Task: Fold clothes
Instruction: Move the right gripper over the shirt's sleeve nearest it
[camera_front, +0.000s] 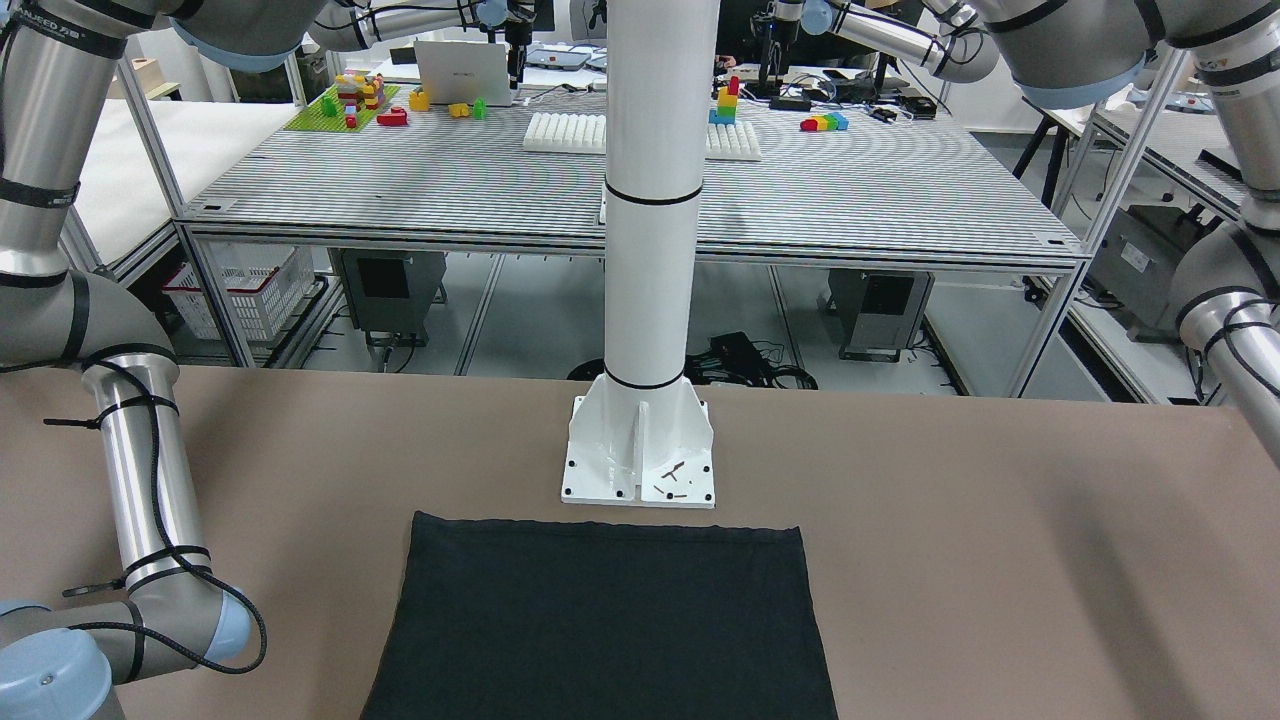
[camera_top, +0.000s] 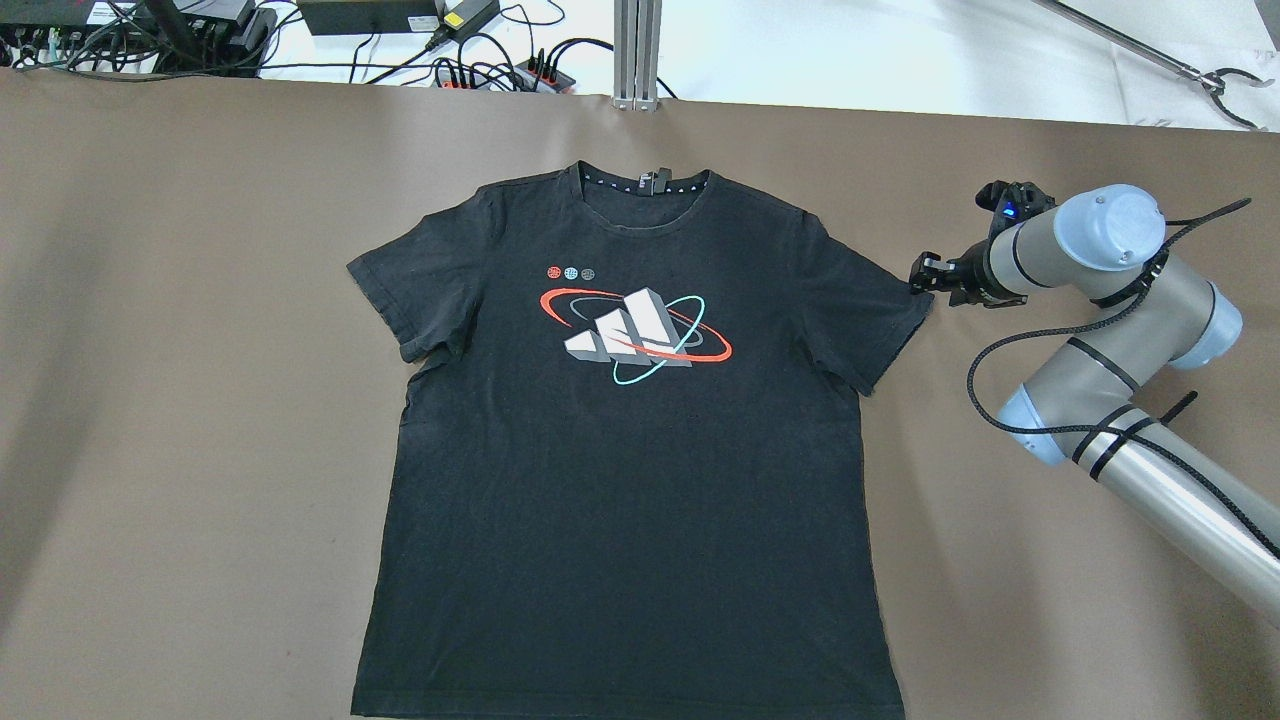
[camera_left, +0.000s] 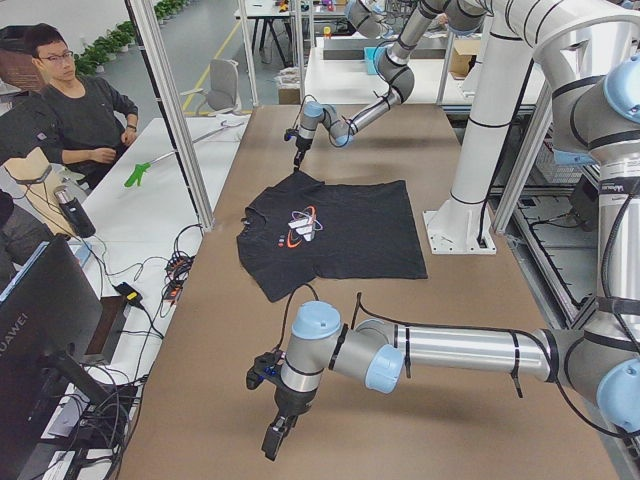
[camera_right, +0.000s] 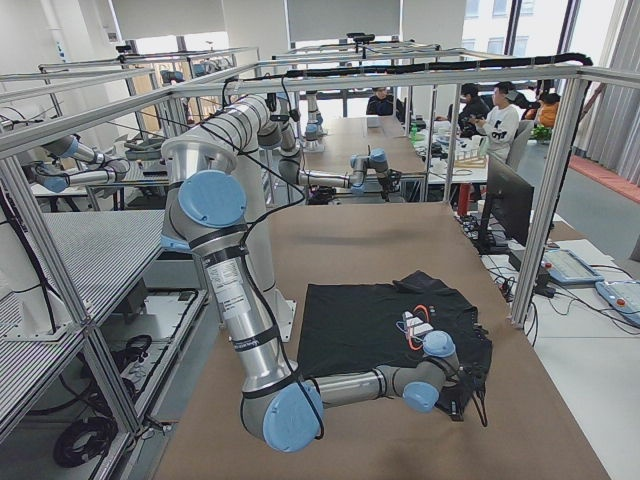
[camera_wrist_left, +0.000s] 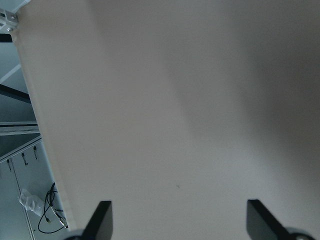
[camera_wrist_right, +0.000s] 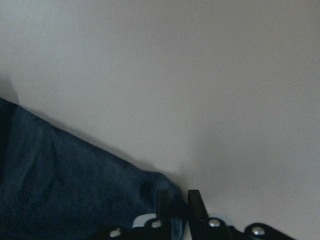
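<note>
Jaws about half open, the right gripper is closing on the tip of the sleeve of the black T-shirt, right of centre in the overhead frame. The shirt lies flat leftward from it, collar toward the top edge. The left gripper, jaws wide apart, hangs over bare table, well apart from the shirt.

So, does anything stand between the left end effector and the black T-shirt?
Nothing visible does. The left end effector hangs open over the bare brown table, and only that bare surface lies between it and the black T-shirt.
</note>
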